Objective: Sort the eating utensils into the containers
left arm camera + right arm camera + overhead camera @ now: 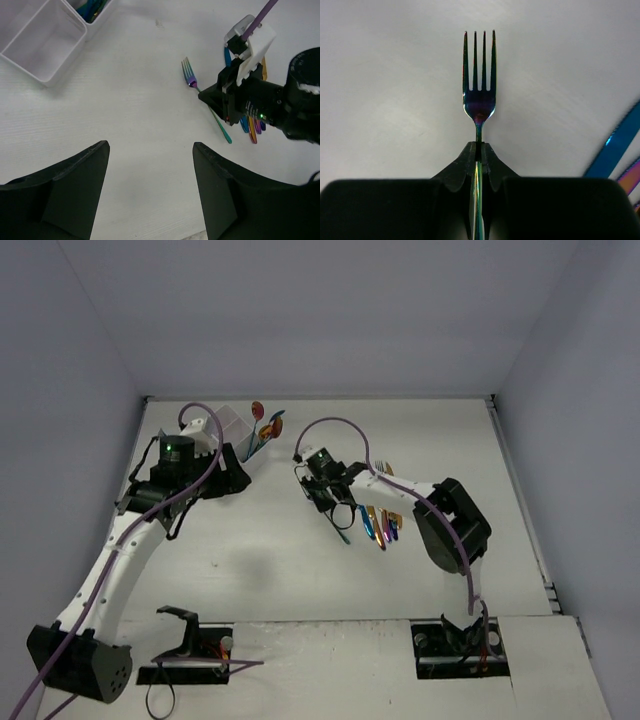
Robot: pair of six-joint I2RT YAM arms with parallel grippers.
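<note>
My right gripper is shut on the neck of an iridescent blue-purple fork, tines pointing away over the white table. The left wrist view shows the same fork low over the table in the right gripper. More eating utensils lie in a row just right of it, their handles partly behind the arm. The white containers stand at the back left, with utensils sticking out of one compartment. My left gripper hovers open and empty beside the containers.
Grey walls close in the table on the left, back and right. The right arm's elbow rises to the right of the utensil row. A blue handle lies right of the held fork.
</note>
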